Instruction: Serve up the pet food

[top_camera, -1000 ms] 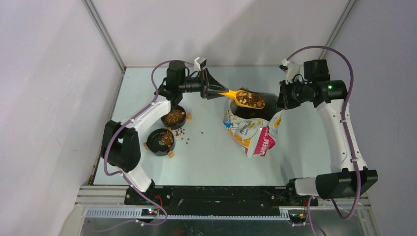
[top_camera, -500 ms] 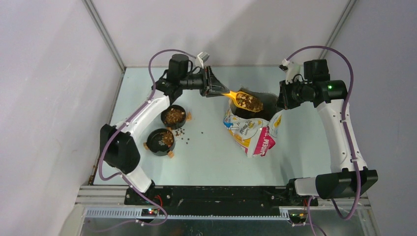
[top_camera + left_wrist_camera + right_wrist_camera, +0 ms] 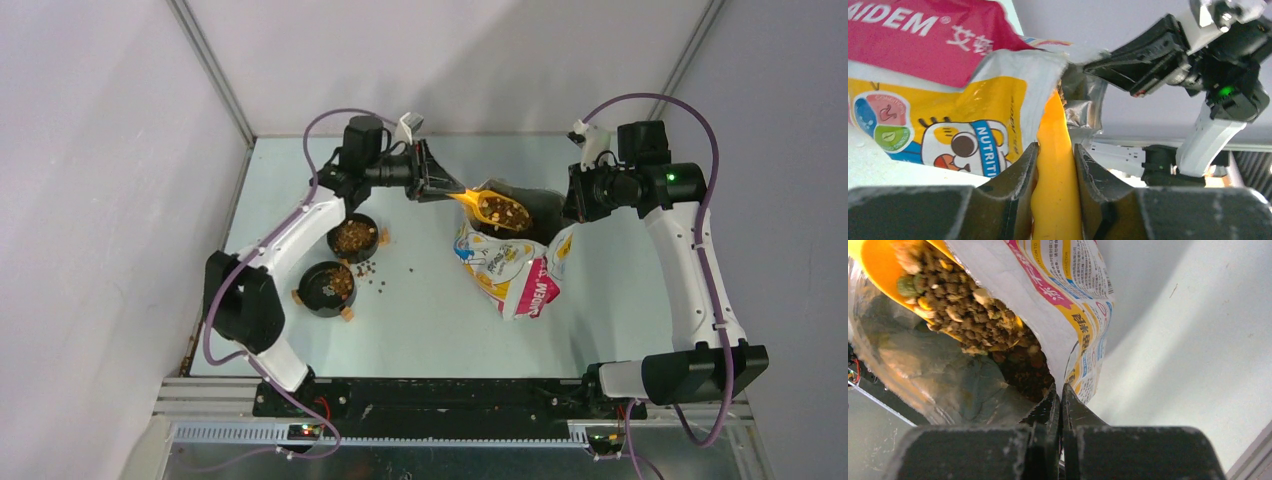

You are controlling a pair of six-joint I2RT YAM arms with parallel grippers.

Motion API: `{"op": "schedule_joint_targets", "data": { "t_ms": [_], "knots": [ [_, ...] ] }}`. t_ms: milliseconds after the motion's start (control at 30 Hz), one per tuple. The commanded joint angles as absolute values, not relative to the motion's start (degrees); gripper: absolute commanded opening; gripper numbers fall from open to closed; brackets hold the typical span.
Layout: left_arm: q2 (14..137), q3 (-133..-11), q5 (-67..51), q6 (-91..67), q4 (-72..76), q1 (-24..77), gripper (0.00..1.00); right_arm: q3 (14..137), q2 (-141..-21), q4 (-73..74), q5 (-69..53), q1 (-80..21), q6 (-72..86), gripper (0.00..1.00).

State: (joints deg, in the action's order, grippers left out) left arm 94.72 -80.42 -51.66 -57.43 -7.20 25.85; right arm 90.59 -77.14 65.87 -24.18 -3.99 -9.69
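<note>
Pet food (image 3: 505, 209) is heaped in the scoop (image 3: 1055, 125) clamped by the left gripper (image 3: 1054, 148), over the bag (image 3: 505, 272) pinched by the right gripper (image 3: 1060, 391); kibble may be spilled if the scoop is tilted in transit

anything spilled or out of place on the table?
Yes. Loose pet food lies scattered on the table just right of the far bowl and near bowl, one pellet farther right. Left gripper holds the loaded scoop over the bag that right gripper pinches open.
</note>
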Motion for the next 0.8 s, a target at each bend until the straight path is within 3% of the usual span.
{"op": "schedule_joint_targets", "data": {
  "t_ms": [0,200,467,667,767],
  "knots": [
    [92.6,-85.3,-51.6,-49.3,-12.7,27.0,0.0,94.1,-76.1,61.3,-25.1,-3.6,-9.9,0.0],
    [92.7,-73.4,-56.0,-74.2,12.8,26.1,0.0,93.7,-75.7,61.2,-25.1,-3.6,-10.0,0.0],
    [93.8,-68.8,-58.1,-86.7,30.2,25.2,0.0,93.0,-75.4,61.0,-25.0,-3.5,-9.8,0.0],
    [99.6,-68.8,-55.6,-99.8,54.2,25.8,0.0,93.0,-75.9,60.5,-25.4,-3.5,-9.2,0.0],
    [101.8,-68.4,-54.5,-102.9,56.9,25.9,0.0,93.1,-75.9,60.6,-25.4,-3.5,-9.3,0.0]
  ]
}}
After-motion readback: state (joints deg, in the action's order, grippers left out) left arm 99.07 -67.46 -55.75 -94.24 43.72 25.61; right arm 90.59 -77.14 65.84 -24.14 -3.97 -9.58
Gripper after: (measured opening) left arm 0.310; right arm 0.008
